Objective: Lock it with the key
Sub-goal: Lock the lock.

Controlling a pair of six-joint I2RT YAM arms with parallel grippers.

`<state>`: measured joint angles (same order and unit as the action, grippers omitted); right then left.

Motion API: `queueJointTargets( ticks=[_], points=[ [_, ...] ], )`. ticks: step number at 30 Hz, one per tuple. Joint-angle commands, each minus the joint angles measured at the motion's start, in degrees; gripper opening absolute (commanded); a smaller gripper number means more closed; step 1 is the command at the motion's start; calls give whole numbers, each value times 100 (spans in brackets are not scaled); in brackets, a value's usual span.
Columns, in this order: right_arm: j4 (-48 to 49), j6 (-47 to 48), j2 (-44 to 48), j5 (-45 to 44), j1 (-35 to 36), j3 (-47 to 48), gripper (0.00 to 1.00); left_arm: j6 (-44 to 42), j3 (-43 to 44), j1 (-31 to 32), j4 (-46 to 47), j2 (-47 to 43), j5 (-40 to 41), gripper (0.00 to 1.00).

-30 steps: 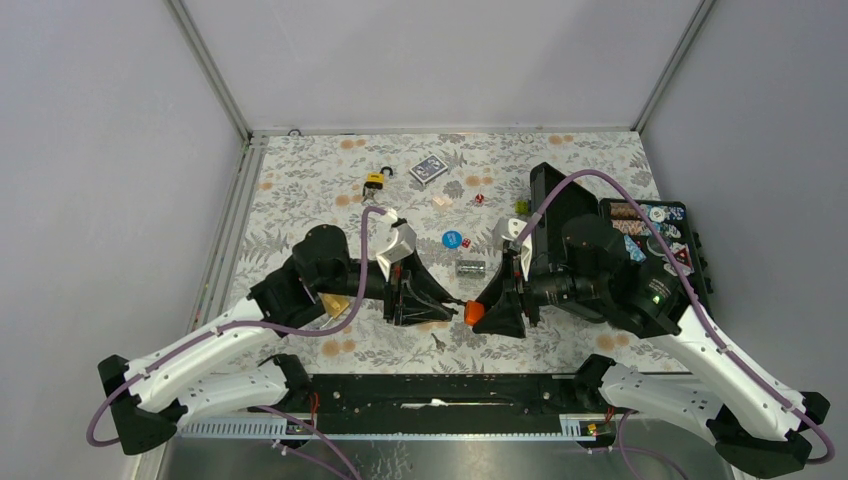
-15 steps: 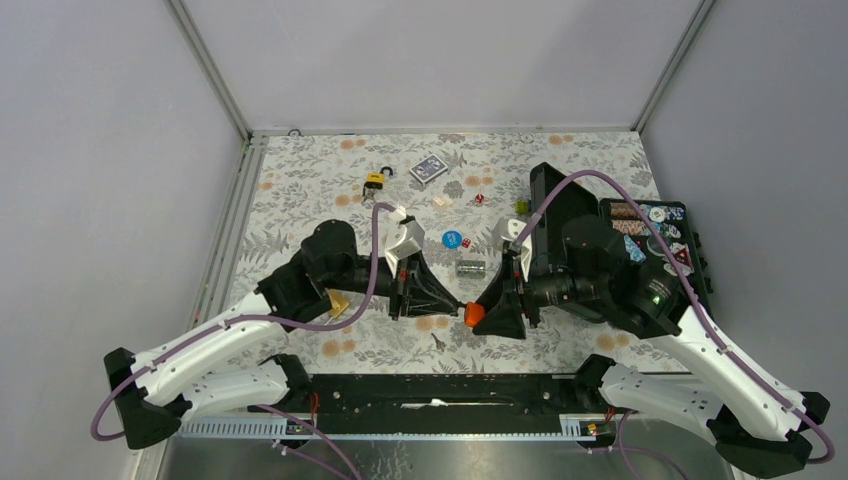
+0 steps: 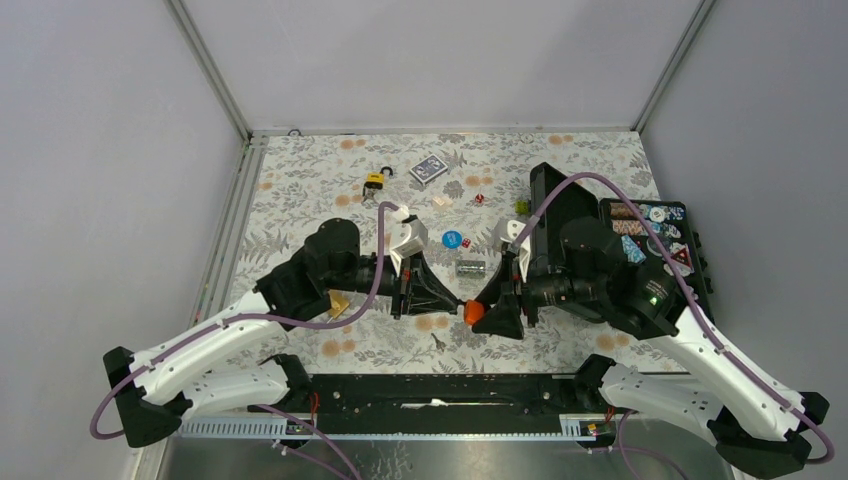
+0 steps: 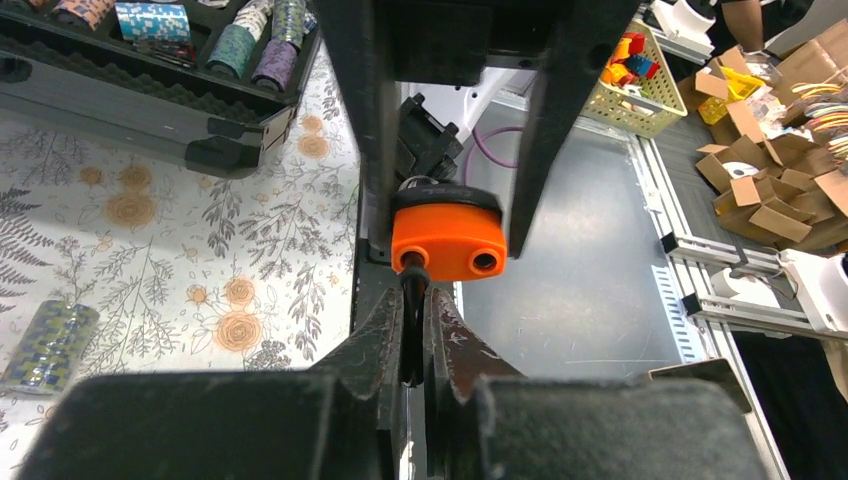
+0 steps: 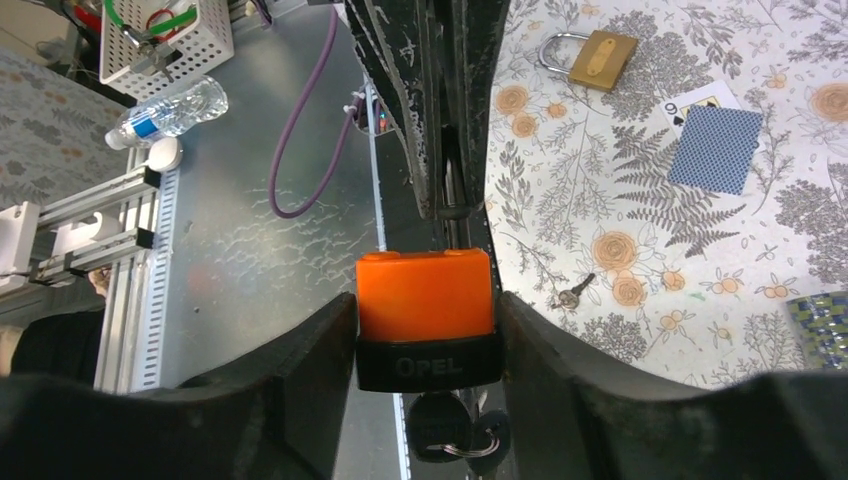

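Observation:
An orange padlock [image 3: 473, 313] with a black base hangs above the table's near edge. My right gripper [image 5: 425, 312] is opening around its body [image 5: 425, 292], one finger on each side. A black-headed key [image 5: 438, 425] on a ring sticks out of the lock's base, toward my right wrist. My left gripper [image 4: 413, 305] is shut on the lock's black shackle [image 4: 412, 335], which runs into the left hole of the orange body [image 4: 445, 243]. The right hole shows empty. In the top view my left gripper [image 3: 450, 299] meets the right one [image 3: 492, 312] tip to tip.
A brass padlock [image 3: 375, 181], a playing card [image 3: 428, 169], a blue chip [image 3: 452, 239] and a metal cylinder [image 3: 470, 268] lie on the floral table. A loose key [image 3: 437, 342] lies near the front edge. A black case of chips [image 3: 655, 235] stands at the right.
My left gripper has closed its fingers on the shackle. The right gripper and the padlock have stayed where they were.

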<state>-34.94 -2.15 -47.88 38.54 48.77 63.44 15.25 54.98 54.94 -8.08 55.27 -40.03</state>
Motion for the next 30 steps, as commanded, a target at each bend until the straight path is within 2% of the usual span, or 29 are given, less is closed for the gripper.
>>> queueJointTargets(
  ticks=[1, 4, 6, 14, 18, 21, 27, 30],
  points=[
    [318, 152, 139, -179, 19, 48, 70, -171, 327, 26, -132, -65, 268, 0],
    [398, 163, 231, -189, 18, 8, 84, -158, 250, 28, -64, -117, 371, 0],
    [476, 130, 303, -188, 23, -29, 88, -146, 205, 26, 14, -173, 430, 0],
    [731, 57, 521, -715, 18, -186, 88, -218, -92, 28, 578, -551, 502, 0],
    [976, 145, 629, -753, 18, -328, 86, -241, -415, 28, 1109, -979, 917, 0],
    [1665, 312, 847, -818, 18, -673, 86, -249, -609, 32, 1404, -1250, 964, 0],
    [3868, 409, 1272, -866, 17, -1544, 87, 30, -857, 28, 1899, -1475, 973, 0],
    [4335, 403, 1270, -877, 18, -1726, 87, 101, -864, 31, 1951, -1461, 854, 0]
  ],
)
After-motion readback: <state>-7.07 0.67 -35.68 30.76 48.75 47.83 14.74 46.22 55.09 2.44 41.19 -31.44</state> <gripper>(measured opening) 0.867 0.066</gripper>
